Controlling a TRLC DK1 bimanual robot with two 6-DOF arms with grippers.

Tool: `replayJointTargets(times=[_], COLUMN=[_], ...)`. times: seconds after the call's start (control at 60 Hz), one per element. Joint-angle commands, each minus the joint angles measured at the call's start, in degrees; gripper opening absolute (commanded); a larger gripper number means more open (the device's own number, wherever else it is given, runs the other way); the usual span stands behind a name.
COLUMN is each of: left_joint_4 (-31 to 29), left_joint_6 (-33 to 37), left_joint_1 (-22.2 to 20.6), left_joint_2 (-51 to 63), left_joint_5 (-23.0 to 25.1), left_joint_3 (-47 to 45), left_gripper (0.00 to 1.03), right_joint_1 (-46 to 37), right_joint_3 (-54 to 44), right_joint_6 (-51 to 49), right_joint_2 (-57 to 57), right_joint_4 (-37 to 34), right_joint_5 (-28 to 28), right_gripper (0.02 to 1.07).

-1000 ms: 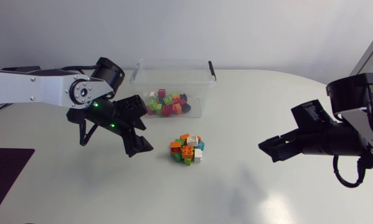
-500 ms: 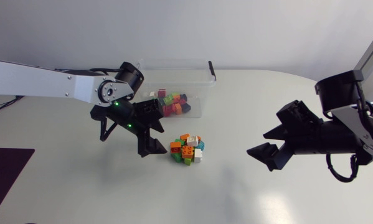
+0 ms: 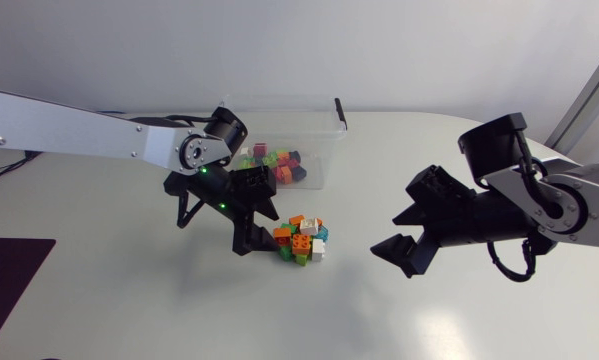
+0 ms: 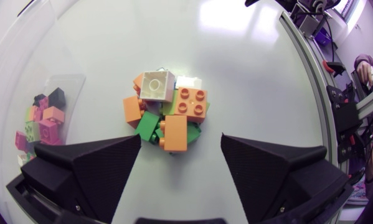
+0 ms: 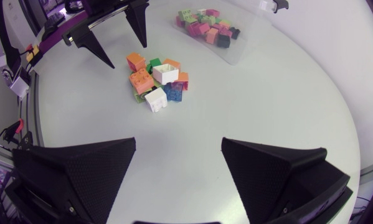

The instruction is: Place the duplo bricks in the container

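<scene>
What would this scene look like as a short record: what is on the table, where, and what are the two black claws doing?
Loose bricks: small heap of colourful plastic duplo bricks on the white table
Container: clear plastic box beyond the heap, already holding stored bricks
Left gripper: open, poised at the heap, gripping nothing
Right gripper: open, empty, apart from the heap

Right end effector (image 5: 179,148) spread, empty; brick pile (image 5: 156,81) ahead; left end effector (image 5: 129,55) beside pile; container (image 5: 247,38) beyond
</scene>
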Motion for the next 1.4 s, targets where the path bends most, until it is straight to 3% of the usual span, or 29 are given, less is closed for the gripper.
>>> replayJointTargets(times=[0.0, 0.1, 0.233, 0.3, 0.517, 1.017, 1.383], left_joint_4=[-0.11, -0.02, 0.24, 0.24, 0.33, -0.02, -1.34], left_joint_6=[2.04, 2.39, 2.48, 2.92, 3.27, 3.09, 1.6], left_joint_1=[-0.63, -1.07, -1.6, -1.95, -2.56, -1.51, -0.63], left_joint_2=[2.14, 2.93, 3.9, 4.42, 5.57, 2.23, -2.34], left_joint_5=[1.11, 1.37, 1.46, 1.46, 0.58, 0.67, 0.67], left_joint_3=[1.44, 1.96, 2.49, 2.67, 2.58, 3.02, 3.02], left_gripper=[0.76, 0.6, 0.55, 0.38, 0.29, 0.25, 0.25], right_joint_1=[0.82, 1.44, 2.67, 3.55, 6.27, 13.39, 16.64], right_joint_3=[1.15, 1.24, 1.24, 1.32, 2.56, 8.18, 13.81], right_joint_6=[-1.05, -1.14, -1.22, -1.22, -1.22, -5.09, -8.96], right_joint_2=[1.27, 1.8, 2.15, 2.24, 3.82, 13.22, 20.78], right_joint_4=[0.6, 1.21, 2.0, 2.27, 3.59, 5.26, 2.62], right_joint_5=[0.43, 1.22, 2.1, 2.72, 3.6, 3.42, 3.24], right_gripper=[1.02, 1.02, 1.02, 1.02, 1.02, 1.02, 1.02])
